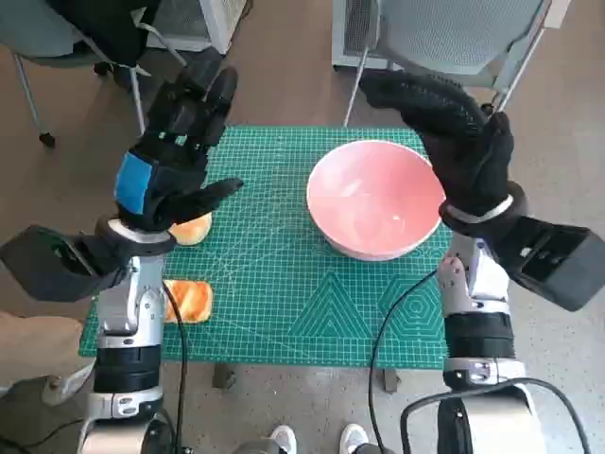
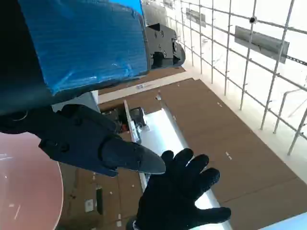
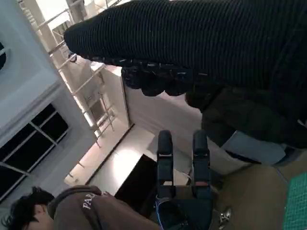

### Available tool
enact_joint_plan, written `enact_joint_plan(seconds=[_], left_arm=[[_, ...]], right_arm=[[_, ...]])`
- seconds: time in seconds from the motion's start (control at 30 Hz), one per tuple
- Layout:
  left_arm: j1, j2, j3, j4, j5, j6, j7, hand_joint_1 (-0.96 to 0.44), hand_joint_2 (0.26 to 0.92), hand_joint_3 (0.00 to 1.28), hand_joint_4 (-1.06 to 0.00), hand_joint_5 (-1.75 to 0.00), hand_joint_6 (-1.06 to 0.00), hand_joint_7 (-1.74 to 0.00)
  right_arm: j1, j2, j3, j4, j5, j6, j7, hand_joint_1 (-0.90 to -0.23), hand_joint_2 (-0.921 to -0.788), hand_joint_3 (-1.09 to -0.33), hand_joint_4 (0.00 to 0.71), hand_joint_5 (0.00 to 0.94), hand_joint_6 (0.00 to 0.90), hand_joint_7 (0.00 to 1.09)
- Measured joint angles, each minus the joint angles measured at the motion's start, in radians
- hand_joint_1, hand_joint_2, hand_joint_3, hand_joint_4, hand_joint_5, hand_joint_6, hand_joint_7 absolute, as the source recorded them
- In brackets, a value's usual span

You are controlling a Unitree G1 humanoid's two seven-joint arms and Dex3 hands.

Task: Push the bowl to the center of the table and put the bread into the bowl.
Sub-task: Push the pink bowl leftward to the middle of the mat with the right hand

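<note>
A pink bowl (image 1: 373, 199) stands on the green cutting mat (image 1: 274, 284), right of its middle; its rim (image 2: 29, 191) also shows in the left wrist view. Two pieces of bread lie near the mat's left edge: a round bun (image 1: 194, 228) partly under my left hand, and a toasted slice (image 1: 191, 301) nearer me. My left hand (image 1: 175, 142) hovers above the bun, fingers spread, holding nothing. My right hand (image 1: 454, 123) is raised over the bowl's far right rim, fingers extended and empty; the left wrist view shows that glove (image 2: 180, 196) too.
A grey chair (image 1: 454, 33) stands beyond the table on the right, another chair (image 1: 66, 38) at the far left. A person (image 3: 76, 211) sits nearby in the right wrist view. Someone's shoes (image 1: 317, 440) show at the table's near edge.
</note>
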Motion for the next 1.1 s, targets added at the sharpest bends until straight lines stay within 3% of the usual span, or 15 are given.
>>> enact_joint_plan(seconds=[0.9,1.1], left_arm=[[-0.010,0.004,-0.007,0.018,0.002,0.000,-0.007,-0.56,0.921,0.07,-0.04,0.00,-0.10,-0.21],[-0.011,0.004,-0.013,0.018,0.002,0.000,-0.006,-0.56,0.921,0.07,-0.04,0.00,-0.10,-0.21]], right_arm=[[-0.004,-0.006,-0.003,0.006,0.000,0.000,0.001,-0.722,-0.921,-0.780,0.051,0.000,-0.001,0.25],[-0.026,-0.018,-0.022,0.060,0.000,-0.006,0.011,-0.715,-0.921,-0.785,0.057,0.003,0.000,0.25]])
